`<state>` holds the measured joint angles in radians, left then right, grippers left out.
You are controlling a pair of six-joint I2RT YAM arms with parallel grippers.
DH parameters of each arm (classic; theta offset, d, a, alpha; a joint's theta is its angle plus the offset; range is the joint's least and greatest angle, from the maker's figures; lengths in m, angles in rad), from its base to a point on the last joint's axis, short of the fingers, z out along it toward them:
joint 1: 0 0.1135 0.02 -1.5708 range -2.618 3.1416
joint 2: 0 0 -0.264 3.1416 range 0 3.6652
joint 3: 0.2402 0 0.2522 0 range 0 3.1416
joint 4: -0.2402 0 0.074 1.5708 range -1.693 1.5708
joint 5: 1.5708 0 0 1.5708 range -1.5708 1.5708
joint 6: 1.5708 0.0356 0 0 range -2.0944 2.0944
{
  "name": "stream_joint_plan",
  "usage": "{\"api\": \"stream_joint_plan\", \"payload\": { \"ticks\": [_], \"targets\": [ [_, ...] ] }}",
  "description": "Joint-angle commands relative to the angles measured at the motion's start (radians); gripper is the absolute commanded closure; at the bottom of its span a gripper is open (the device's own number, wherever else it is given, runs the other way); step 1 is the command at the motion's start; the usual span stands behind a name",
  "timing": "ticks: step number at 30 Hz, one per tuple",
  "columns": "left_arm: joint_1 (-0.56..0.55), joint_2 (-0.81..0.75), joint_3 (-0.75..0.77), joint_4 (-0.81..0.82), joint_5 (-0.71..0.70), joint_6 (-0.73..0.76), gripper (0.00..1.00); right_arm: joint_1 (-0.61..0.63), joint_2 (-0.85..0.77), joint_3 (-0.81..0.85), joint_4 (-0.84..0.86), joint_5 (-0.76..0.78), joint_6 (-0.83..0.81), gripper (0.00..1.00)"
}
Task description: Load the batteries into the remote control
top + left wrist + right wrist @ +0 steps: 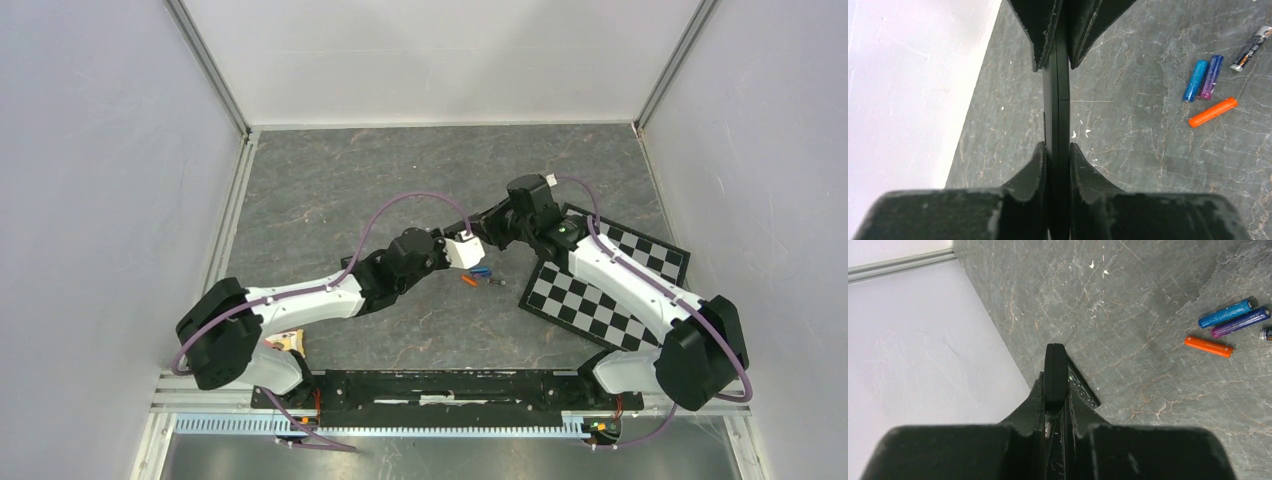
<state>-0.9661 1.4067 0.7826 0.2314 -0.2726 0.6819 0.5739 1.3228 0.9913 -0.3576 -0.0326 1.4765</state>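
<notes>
My left gripper (1058, 150) is shut on a thin black remote control (1057, 110), seen edge-on and held above the table. My right gripper's fingers (1088, 25) clamp the remote's far end. In the right wrist view my right gripper (1054, 385) is shut on a black rounded edge of the remote (1055, 365), and a strip of small buttons (1082, 390) shows beside it. The grippers meet in the top view, left (468, 247) and right (490, 232). On the table lie an orange battery (1213, 112), a light blue one (1195, 80), a purple one (1211, 76) and a dark silver-tipped one (1250, 48).
A black-and-white checkerboard sheet (600, 285) lies at the right under my right arm. White walls enclose the table at the left, back and right. A small yellowish object (290, 342) sits by my left arm's base.
</notes>
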Motion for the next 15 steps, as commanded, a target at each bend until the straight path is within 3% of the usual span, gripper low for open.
{"api": "stream_joint_plan", "payload": {
  "ticks": [1,2,5,7,10,15],
  "targets": [
    [-0.001,0.048,0.077,-0.022,-0.004,0.007,0.98,0.001,-0.010,0.038,0.044,-0.052,-0.048,1.00],
    [-0.001,0.059,0.091,-0.040,-0.005,-0.007,0.98,0.001,-0.006,0.037,0.056,-0.052,-0.080,0.93],
    [0.005,0.067,0.095,-0.044,0.018,-0.054,0.98,0.000,-0.019,0.028,0.057,-0.005,-0.185,0.44],
    [0.018,0.049,0.081,-0.039,0.062,-0.094,0.98,-0.001,-0.061,-0.009,0.090,0.049,-0.266,0.20],
    [0.042,0.008,0.059,-0.049,0.151,-0.152,0.98,-0.018,-0.151,-0.097,0.172,0.100,-0.355,0.05],
    [0.081,-0.062,0.043,-0.093,0.336,-0.261,0.98,-0.122,-0.313,-0.247,0.342,0.044,-0.517,0.02]
  ]
}}
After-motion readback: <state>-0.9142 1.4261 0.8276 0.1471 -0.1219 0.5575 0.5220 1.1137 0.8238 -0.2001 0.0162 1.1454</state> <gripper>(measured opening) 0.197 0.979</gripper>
